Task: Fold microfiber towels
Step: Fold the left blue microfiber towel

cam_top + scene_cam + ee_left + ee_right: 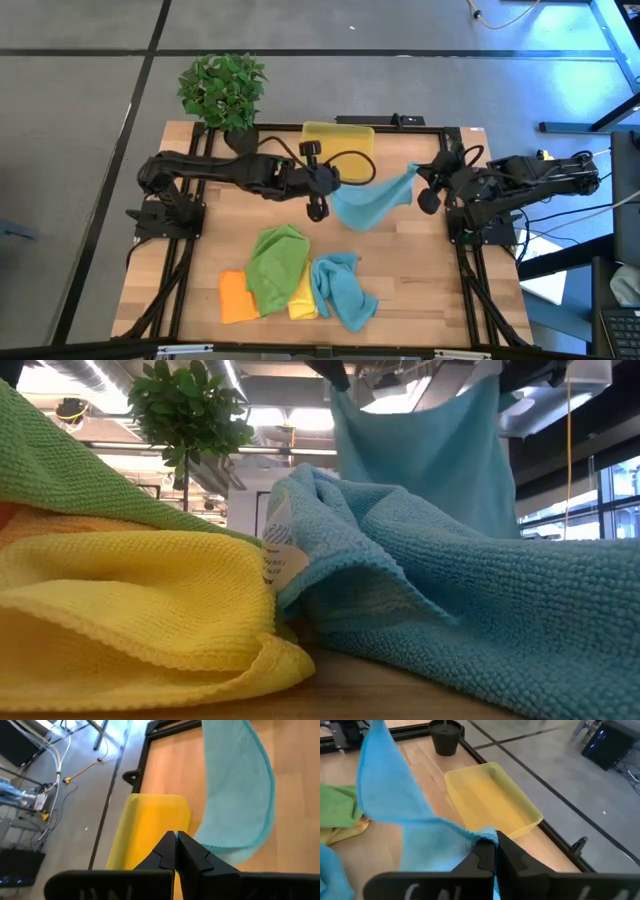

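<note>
Between the pinched fingers of the right gripper (494,851) is a corner of a teal-blue towel (368,203), which hangs stretched above the table (420,270) to the left gripper (318,203), also closed on it, though that grip is hidden. Behind stands the yellow bin (338,142). Nearer the front lie green (277,262), orange (235,297), yellow (303,300) and another teal towel (343,287), partly overlapping.

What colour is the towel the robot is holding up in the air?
Teal-blue. The held towel shows best in the high view, hanging between both pincers.
</note>
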Controlling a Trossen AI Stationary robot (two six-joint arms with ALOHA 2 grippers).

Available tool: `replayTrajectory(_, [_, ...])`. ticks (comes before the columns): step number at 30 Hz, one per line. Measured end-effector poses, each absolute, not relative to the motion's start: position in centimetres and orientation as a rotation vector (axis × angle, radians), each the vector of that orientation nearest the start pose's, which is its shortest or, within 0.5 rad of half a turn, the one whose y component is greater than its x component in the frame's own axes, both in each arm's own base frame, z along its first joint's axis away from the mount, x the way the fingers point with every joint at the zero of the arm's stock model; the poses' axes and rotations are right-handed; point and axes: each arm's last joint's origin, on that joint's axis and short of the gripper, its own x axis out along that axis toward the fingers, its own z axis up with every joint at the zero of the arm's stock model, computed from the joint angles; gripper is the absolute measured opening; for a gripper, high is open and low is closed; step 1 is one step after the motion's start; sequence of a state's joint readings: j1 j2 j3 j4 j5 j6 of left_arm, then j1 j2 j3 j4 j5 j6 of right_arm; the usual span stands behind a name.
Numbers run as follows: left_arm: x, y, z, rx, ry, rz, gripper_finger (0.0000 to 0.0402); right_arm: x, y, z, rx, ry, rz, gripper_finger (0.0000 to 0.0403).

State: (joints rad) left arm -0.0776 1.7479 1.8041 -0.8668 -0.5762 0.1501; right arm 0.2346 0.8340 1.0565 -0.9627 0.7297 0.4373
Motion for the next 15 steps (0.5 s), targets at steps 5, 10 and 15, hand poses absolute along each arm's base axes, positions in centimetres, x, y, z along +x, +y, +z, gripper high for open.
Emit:
replayTrajectory(5, [37.7,-0.5,35.2,0.408,0.775,0.409,0.0,13.3,1.1,35.2,0.052,0.528,-0.635,0.0])
replayTrajectory(10, [36.8,1.3,36.4,0.367,0.551,0.48,0.0,13.2,0.9,35.3,0.026,0.503,-0.704,0.0])
replayTrajectory(15, [34.7,1.9,35.9,0.364,0.523,0.493,0.0,13.1,0.7,35.4,-0.012,0.469,-0.79,0.0])
